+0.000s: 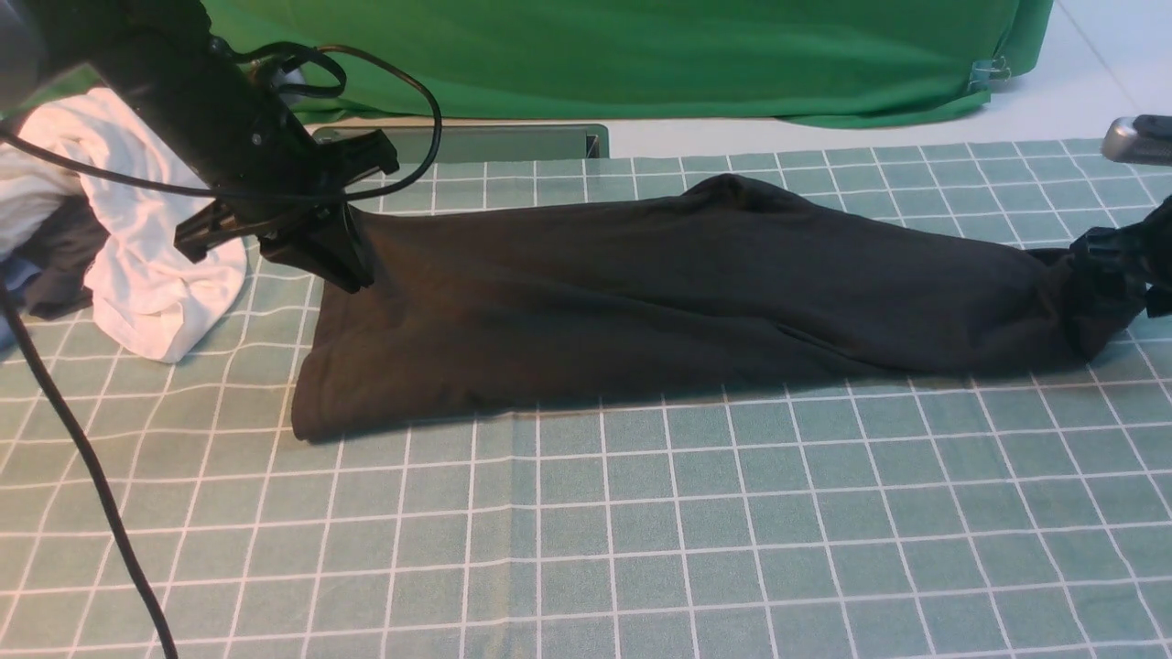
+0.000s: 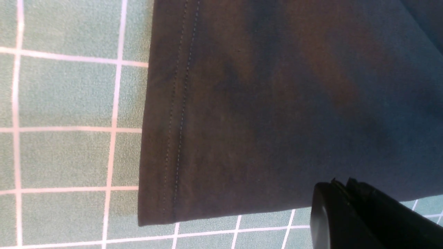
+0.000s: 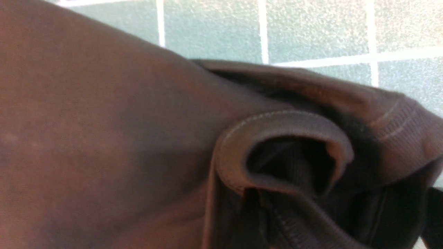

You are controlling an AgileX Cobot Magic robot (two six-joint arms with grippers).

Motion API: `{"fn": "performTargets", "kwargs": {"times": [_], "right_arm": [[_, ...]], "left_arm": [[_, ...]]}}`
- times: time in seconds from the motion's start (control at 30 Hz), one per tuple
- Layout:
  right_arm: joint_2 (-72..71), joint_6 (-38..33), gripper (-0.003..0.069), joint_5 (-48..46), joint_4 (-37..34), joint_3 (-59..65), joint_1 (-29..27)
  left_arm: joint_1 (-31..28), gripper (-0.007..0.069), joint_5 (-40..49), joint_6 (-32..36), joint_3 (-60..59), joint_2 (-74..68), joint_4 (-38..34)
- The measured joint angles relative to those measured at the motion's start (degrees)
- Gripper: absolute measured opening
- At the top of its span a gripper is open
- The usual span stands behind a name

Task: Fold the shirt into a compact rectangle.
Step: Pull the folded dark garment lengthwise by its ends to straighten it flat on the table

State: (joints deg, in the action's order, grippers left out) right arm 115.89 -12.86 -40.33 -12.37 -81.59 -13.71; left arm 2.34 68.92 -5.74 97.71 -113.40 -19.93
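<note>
Front view, left tool [image 1: 351,264] raised, shut above shirt [image 1: 687,284], right tool [image 1: 1106,273] at collar, opening unclear.

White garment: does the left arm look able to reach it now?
Probably yes: the white garment lies close beside the left gripper, nothing between them; but that gripper seems shut on nothing and must open first.

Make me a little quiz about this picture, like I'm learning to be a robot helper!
1. True or false: the black shirt lies on a checked cloth.
2. What is piled beside the left hand? A) white clothes B) a ball C) books
3. Fill in: the curtain at the back is ____.
Key: 1 true; 2 A; 3 green.
</note>
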Motion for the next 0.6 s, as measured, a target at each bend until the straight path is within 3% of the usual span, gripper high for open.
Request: {"fn": "performTargets", "kwargs": {"times": [0.2, 0.37, 0.47, 0.5, 0.6], "right_arm": [[0.00, 0.58, 0.0599, -8.85, 3.96, -5.22, 0.00], [0.00, 5.12, 0.0536, -23.62, 4.80, -17.46, 0.23], [-0.24, 6.00, 0.0379, -27.75, 3.95, -22.15, 1.50], [-0.28, 5.92, 0.0283, -28.16, 2.89, -22.82, 2.44], [-0.01, 4.66, 0.0097, -28.31, 0.79, -22.62, 5.00]], "left_arm": [[0.00, 0.0016, 0.00, 0.00, -0.06, 0.04, 0.18], [0.00, 0.0016, 0.02, -0.01, -0.06, 0.04, 0.31], [0.00, 0.0016, 0.02, 0.01, -0.06, 0.04, 0.72], [0.00, 0.0016, 0.02, 0.01, -0.06, 0.04, 0.85], [0.00, 0.0016, 0.00, 0.01, -0.06, 0.04, 1.18]]}}
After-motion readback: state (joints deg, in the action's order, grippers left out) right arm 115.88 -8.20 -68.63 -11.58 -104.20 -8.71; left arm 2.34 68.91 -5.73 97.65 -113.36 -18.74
